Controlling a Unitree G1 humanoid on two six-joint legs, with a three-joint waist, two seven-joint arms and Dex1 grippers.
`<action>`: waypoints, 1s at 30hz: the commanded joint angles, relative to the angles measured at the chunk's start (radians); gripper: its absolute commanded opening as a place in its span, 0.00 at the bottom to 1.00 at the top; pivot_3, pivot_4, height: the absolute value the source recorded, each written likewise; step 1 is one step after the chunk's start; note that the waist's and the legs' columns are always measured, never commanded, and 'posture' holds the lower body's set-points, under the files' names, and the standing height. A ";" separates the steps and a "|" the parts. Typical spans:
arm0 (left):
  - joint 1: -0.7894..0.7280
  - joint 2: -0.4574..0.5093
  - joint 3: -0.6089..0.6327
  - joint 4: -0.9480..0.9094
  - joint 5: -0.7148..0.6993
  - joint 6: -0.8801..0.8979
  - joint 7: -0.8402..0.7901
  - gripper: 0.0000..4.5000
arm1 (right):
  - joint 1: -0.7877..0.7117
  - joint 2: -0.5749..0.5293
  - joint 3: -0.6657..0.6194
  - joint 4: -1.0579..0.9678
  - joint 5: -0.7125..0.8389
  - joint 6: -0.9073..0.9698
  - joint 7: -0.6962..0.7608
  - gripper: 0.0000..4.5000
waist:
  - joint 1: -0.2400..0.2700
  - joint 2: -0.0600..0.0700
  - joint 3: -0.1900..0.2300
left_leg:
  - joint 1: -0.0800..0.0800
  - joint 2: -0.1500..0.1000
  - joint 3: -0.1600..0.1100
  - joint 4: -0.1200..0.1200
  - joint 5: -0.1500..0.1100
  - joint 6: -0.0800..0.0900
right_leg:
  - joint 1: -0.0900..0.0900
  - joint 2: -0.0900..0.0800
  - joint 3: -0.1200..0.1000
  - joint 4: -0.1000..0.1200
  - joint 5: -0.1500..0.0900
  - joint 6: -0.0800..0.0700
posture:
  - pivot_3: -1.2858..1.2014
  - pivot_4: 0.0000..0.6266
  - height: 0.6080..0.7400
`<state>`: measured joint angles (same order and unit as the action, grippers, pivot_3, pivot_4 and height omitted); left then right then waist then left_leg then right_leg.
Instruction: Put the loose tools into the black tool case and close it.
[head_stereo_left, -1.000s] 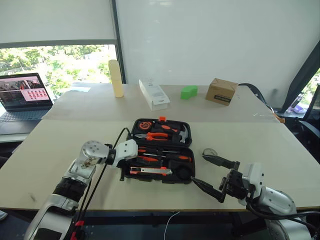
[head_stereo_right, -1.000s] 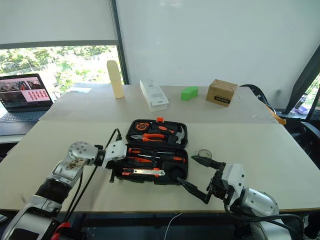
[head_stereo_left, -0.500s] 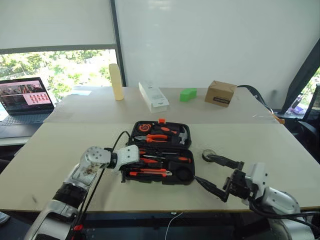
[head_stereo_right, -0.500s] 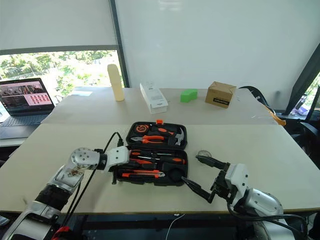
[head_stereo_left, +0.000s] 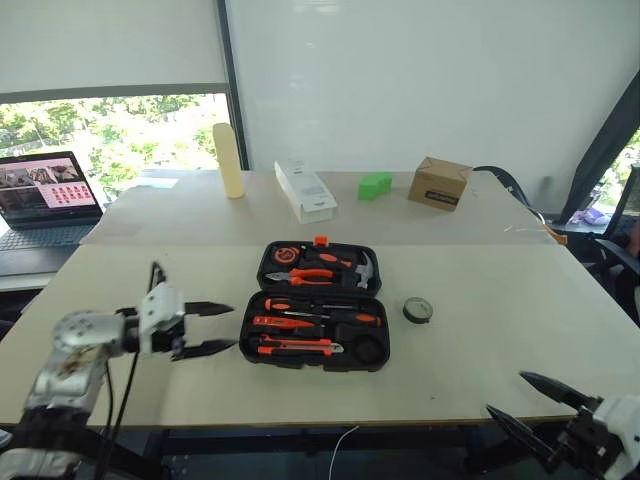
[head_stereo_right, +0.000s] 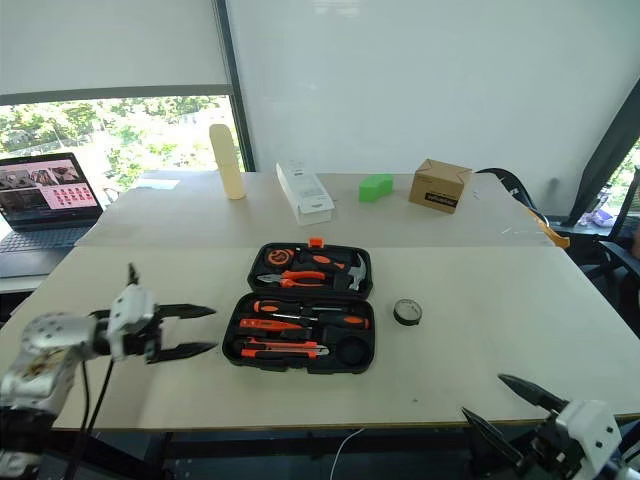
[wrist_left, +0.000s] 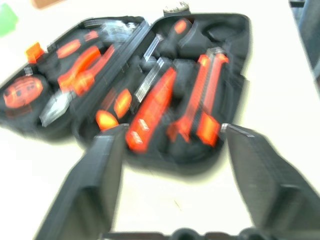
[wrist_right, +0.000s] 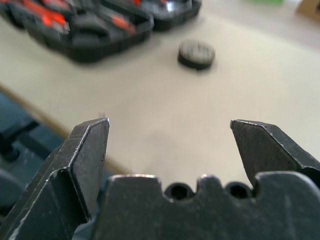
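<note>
The black moulded plastic tool case (head_stereo_left: 316, 318) lay open in the middle of the pale tabletop (head_stereo_left: 480, 290), its lid half with the orange latch on the far side and its tray half nearer me. In the tray I could see the orange-and-black-handled screwdrivers (head_stereo_left: 325, 305) lying across the upper slots and the orange-black utility knife (head_stereo_left: 298, 347) along the near edge, all seated. One loose piece was still out: the small black tape roll (head_stereo_left: 418, 310), flat on the table just beside the case's right edge and apart from it. A round slot at the tray's near right corner looked vacant to me, and I judged it was meant for that roll. So I took the job to be at its last pick, with the closing of the lid still to come. My left gripper (head_stereo_left: 208, 328) hung left of the case with its jaws spread wide and holding nothing. My right gripper (head_stereo_left: 532, 410) sat low at the table's near right edge, jaws likewise wide and empty, aimed roughly toward the roll but well short of it. The next move, as I saw it, called for the right arm to reach forward, straddle the roll and pinch it.
</note>
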<state>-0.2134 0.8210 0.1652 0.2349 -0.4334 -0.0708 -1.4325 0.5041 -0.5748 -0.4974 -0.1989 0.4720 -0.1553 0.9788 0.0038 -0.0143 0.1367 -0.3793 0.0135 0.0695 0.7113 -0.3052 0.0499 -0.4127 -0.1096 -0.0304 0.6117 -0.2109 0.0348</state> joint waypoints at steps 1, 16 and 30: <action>0.018 0.026 0.074 -0.033 -0.080 0.077 0.001 0.99 | -0.160 -0.104 0.040 -0.058 0.010 0.118 -0.040 1.00 | -0.007 -0.001 0.002 | 0.001 0.000 0.000 0.000 0.001 -0.001 | 0.000 0.000 0.001 0.000 0.000 0.000 | 0.52 0.24 1.00; 0.036 -0.035 0.038 -0.125 -0.075 0.088 0.038 1.00 | -1.066 -0.287 0.701 0.485 -0.393 0.430 0.127 0.88 | 0.008 -0.002 0.003 | -0.014 -0.001 0.001 0.000 0.004 -0.006 | -0.012 0.002 -0.004 0.000 0.003 -0.001 | 0.52 0.24 1.00; 0.047 -0.044 0.031 -0.163 -0.078 0.072 0.042 1.00 | -1.158 -0.215 0.704 0.630 -0.432 0.217 0.214 0.01 | -0.005 -0.002 0.003 | -0.014 -0.001 0.002 0.002 0.004 -0.005 | -0.011 0.001 -0.005 0.000 0.004 0.002 | 0.52 0.24 1.00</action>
<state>-0.1646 0.7788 0.1934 0.0940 -0.5084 0.0221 -1.3845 -0.6430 -0.7794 0.2530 0.4462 0.0103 0.1030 1.1658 -0.0009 -0.0165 0.1400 -0.3932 0.0123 0.0713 0.7132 -0.3016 0.0444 -0.4236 -0.1089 -0.0350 0.6117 -0.2064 0.0367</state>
